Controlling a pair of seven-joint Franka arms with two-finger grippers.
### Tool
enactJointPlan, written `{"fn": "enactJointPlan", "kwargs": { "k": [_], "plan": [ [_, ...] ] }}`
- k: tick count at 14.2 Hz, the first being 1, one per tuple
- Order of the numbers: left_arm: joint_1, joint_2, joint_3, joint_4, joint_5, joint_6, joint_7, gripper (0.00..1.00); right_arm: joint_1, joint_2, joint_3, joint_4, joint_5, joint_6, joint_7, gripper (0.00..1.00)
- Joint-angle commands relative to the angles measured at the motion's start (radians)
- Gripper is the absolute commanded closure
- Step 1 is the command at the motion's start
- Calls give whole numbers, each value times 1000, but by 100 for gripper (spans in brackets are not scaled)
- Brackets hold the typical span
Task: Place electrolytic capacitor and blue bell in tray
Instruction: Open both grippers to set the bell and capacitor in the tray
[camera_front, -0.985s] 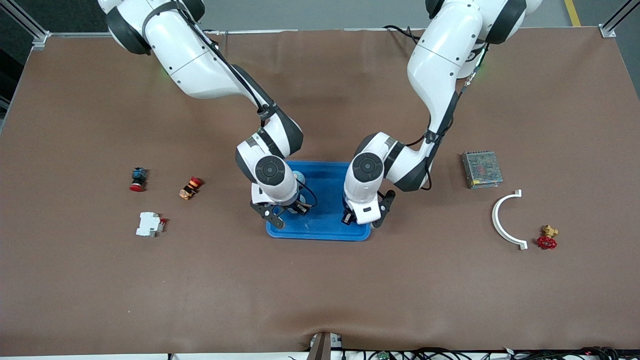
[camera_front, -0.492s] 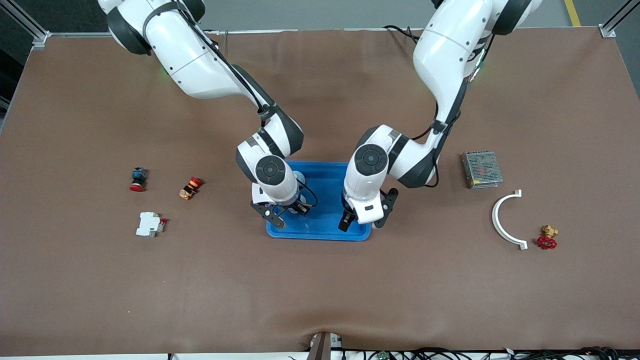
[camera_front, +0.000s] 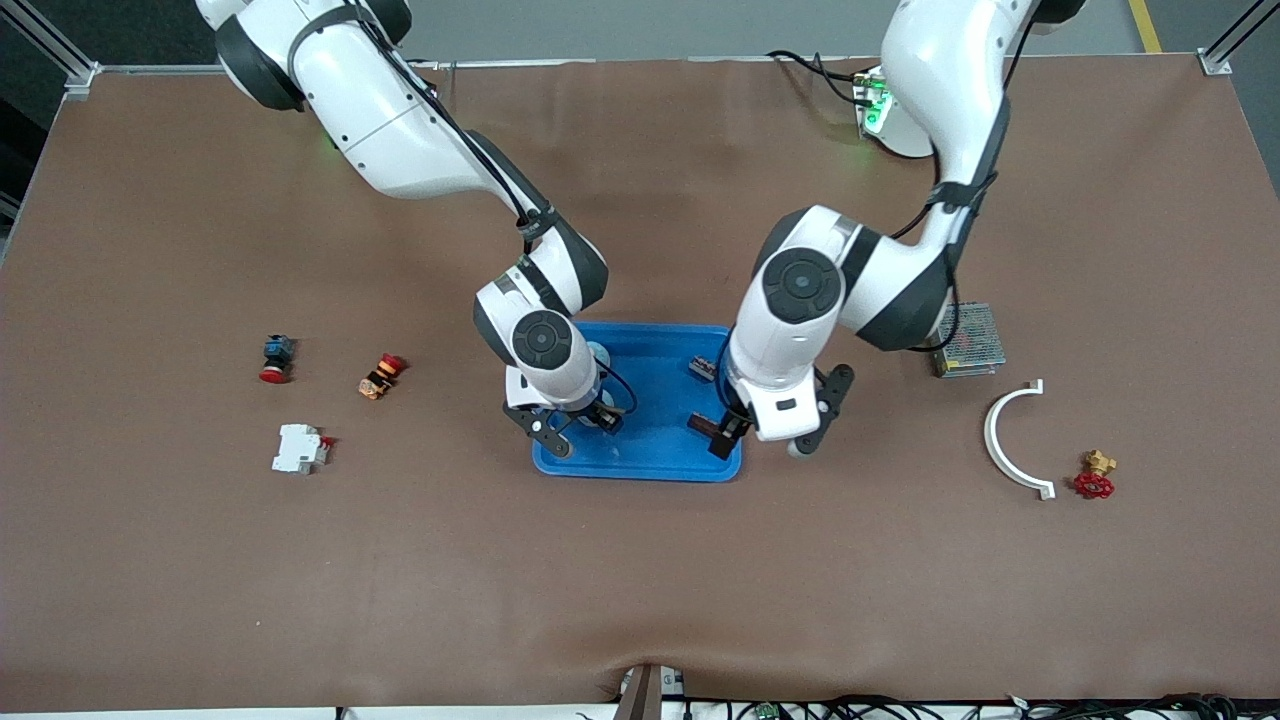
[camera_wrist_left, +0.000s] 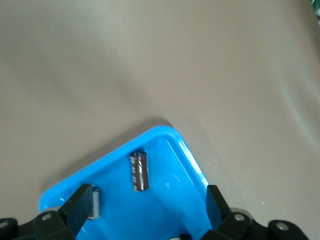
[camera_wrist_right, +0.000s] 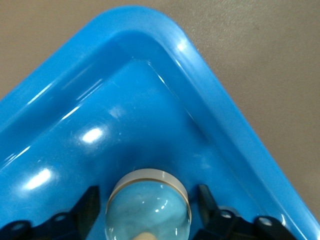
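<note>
Capacitor (camera_wrist_left: 139, 171) in tray (camera_front: 655, 463); left fingers (camera_wrist_left: 80, 207) wide; right fingers (camera_wrist_right: 90, 204) straddle bell (camera_wrist_right: 148, 206).

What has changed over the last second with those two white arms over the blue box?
The left end effector rose and drifted toward its own end of the table, open and empty. That uncovered the small dark cylindrical capacitor, lying released in the shallow bright-blue plastic tray. The right end effector kept its place over the tray, fingers either side of the pale-blue domed bell. Everything else stayed put.
</note>
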Motion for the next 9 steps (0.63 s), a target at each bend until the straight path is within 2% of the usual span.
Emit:
{"fn": "enactJointPlan", "kwargs": {
  "k": [1,4,7,9],
  "plan": [
    [57,-77,-9,-19,1,-83,104,0,18,5,-15,7,-8,9,23,0],
    [156,-142,-12,-19,-49,-173,298,0,18,2,-15,10,-11,3,22,0],
    [307,-209,-12,-21,-123,-311,628,0,16,-14,-15,11,-10,-12,15,0],
    [392,-237,-10,-25,-128,-373,837,0,13,-33,-12,27,-8,-89,6,0]
  ]
}}
